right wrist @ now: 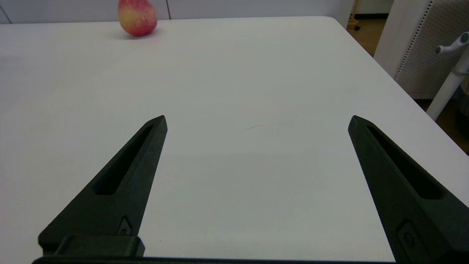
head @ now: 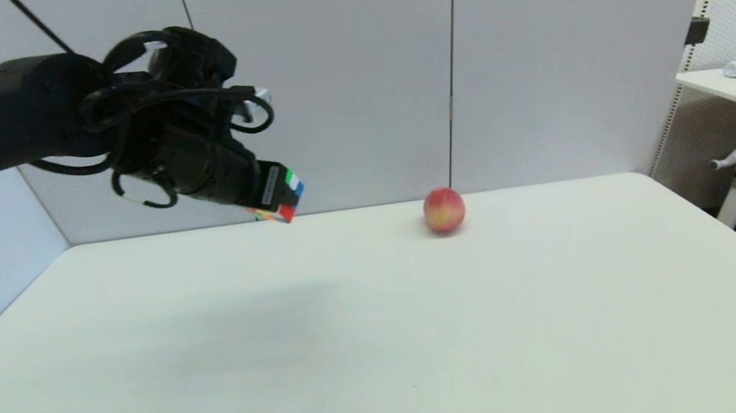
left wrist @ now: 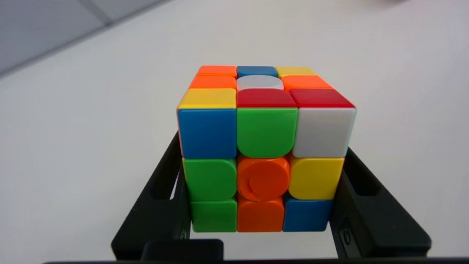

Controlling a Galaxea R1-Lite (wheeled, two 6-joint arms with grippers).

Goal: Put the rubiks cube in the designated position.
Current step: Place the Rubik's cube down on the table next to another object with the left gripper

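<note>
**One cube aloft in the left fingers, over the counter's far left**

Two black fingers (left wrist: 161, 198) of the left gripper (head: 282, 200) press the opposite side faces of the rubiks cube (left wrist: 262, 154), clamping it between them; the cube's front half juts beyond the fingertips, with a blue, green and white row along its upper front edge. In the head view the cube (head: 287, 199) hangs in the air, clear of the white counter (head: 386, 346), over the far left part of it near the back edge, tilted with one corner lowest. A soft shadow lies on the counter's left half beneath the arm.

No container shows in any view.

A red-yellow peach (head: 444, 210) sits on the counter close to the far edge, near its middle, to the right of the held cube and well apart from it. The right gripper (right wrist: 256, 121) hovers low over the counter's right side with its fingers spread wide and nothing between them; the peach (right wrist: 137, 16) lies far ahead of them.
</note>
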